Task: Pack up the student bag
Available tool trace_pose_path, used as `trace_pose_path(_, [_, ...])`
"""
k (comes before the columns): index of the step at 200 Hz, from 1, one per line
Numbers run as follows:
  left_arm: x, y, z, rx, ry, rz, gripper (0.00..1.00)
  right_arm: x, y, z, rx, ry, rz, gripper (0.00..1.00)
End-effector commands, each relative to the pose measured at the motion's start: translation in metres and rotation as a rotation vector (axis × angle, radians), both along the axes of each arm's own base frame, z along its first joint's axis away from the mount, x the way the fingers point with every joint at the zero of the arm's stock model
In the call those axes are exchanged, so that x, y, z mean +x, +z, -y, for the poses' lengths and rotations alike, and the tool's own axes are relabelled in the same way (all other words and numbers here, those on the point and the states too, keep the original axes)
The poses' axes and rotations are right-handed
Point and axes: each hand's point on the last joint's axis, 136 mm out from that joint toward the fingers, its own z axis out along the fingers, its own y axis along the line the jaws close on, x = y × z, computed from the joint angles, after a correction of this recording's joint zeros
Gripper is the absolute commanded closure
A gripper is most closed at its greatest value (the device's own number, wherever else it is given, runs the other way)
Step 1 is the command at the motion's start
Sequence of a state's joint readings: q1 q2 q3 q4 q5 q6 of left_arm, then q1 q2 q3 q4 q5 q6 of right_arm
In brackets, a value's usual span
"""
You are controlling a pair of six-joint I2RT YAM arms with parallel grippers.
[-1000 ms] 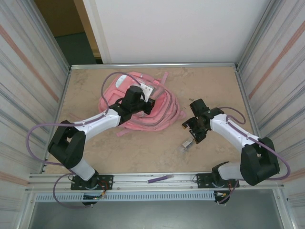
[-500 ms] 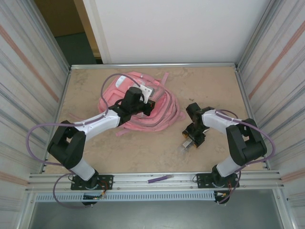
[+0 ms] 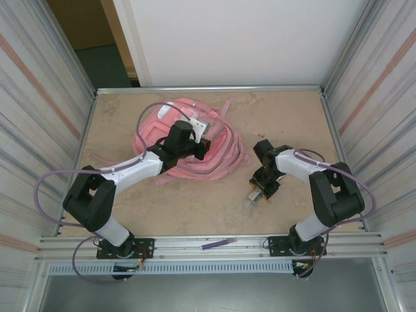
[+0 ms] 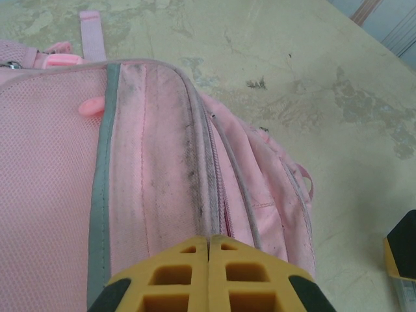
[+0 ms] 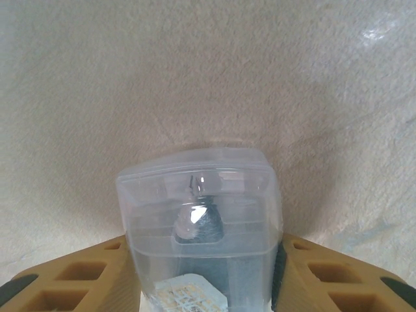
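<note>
My left hand (image 4: 208, 242), pressed together, sits at the student bag (image 4: 149, 162)'s zipper seam; my right hand (image 5: 203, 250) pinches a clear box (image 5: 198, 188) on the desk (image 3: 195, 208) nearby.

The left arm (image 3: 133, 169) reaches forward and inward, the left gripper (image 4: 208, 244) with its fingers (image 4: 175, 276) pressed flat together, while the right arm (image 3: 305, 170) is bent sharply at the elbow, wrist pitched down toward the worktop (image 3: 195, 201), the right gripper (image 5: 203, 253) with a finger against each side of a clear box (image 5: 201, 208).
</note>
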State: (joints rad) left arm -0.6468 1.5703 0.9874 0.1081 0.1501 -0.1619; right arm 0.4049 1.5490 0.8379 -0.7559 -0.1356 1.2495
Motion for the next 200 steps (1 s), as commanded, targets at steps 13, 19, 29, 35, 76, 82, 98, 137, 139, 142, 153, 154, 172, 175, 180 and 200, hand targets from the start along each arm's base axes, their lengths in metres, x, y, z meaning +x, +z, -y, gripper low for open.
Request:
trace_pose_path(13, [0.000, 0.036, -0.001, -0.065, -0.012, 0.070, 1.00, -0.001, 0.017, -0.006, 0.033, -0.036, 0.017, 0.54])
trace_pose_path(19, [-0.001, 0.036, 0.000, -0.065, -0.019, 0.070, 1.00, 0.001, 0.020, -0.008, 0.044, -0.041, 0.026, 0.54])
trace_pose_path(29, [-0.001, 0.036, 0.001, -0.064, -0.023, 0.071, 1.00, 0.005, 0.026, -0.012, 0.063, -0.042, 0.041, 0.54])
trace_pose_path(35, [-0.001, 0.037, 0.001, -0.064, -0.023, 0.073, 1.00, 0.007, 0.031, -0.013, 0.071, -0.040, 0.051, 0.54])
trace_pose_path(76, [-0.003, 0.037, 0.000, -0.049, -0.034, 0.076, 1.00, 0.044, 0.069, -0.031, 0.144, -0.062, 0.192, 0.55])
trace_pose_path(82, [-0.003, 0.036, -0.001, -0.047, -0.029, 0.076, 1.00, 0.051, 0.073, -0.035, 0.159, -0.068, 0.207, 0.55])
trace_pose_path(98, [-0.001, 0.037, -0.001, -0.051, -0.020, 0.073, 1.00, 0.070, 0.083, -0.052, 0.226, -0.067, 0.234, 0.55])
trace_pose_path(137, [-0.002, 0.040, -0.003, -0.042, -0.021, 0.081, 1.00, 0.116, 0.098, -0.088, 0.316, -0.054, 0.288, 0.57])
trace_pose_path(139, [-0.002, 0.040, -0.003, -0.042, -0.020, 0.081, 1.00, 0.118, 0.098, -0.089, 0.318, -0.054, 0.288, 0.57])
trace_pose_path(142, [-0.002, 0.040, -0.004, -0.042, -0.020, 0.081, 1.00, 0.122, 0.098, -0.091, 0.318, -0.055, 0.291, 0.57])
trace_pose_path(153, [-0.002, 0.041, -0.003, -0.042, -0.021, 0.084, 1.00, 0.133, 0.097, -0.097, 0.322, -0.052, 0.303, 0.57])
trace_pose_path(154, [-0.003, 0.040, -0.003, -0.042, -0.022, 0.082, 1.00, 0.134, 0.097, -0.098, 0.321, -0.052, 0.304, 0.57])
trace_pose_path(172, [-0.003, 0.040, -0.003, -0.043, -0.023, 0.081, 1.00, 0.153, 0.094, -0.112, 0.347, -0.038, 0.325, 0.57])
trace_pose_path(175, [-0.003, 0.040, -0.004, -0.044, -0.020, 0.079, 1.00, 0.156, 0.094, -0.115, 0.355, -0.034, 0.326, 0.57])
trace_pose_path(180, [-0.002, 0.039, -0.004, -0.044, -0.018, 0.077, 1.00, 0.159, 0.092, -0.118, 0.364, -0.032, 0.321, 0.57])
trace_pose_path(200, [-0.004, 0.041, -0.002, -0.049, -0.031, 0.071, 1.00, 0.172, 0.092, -0.132, 0.397, -0.023, 0.337, 0.55])
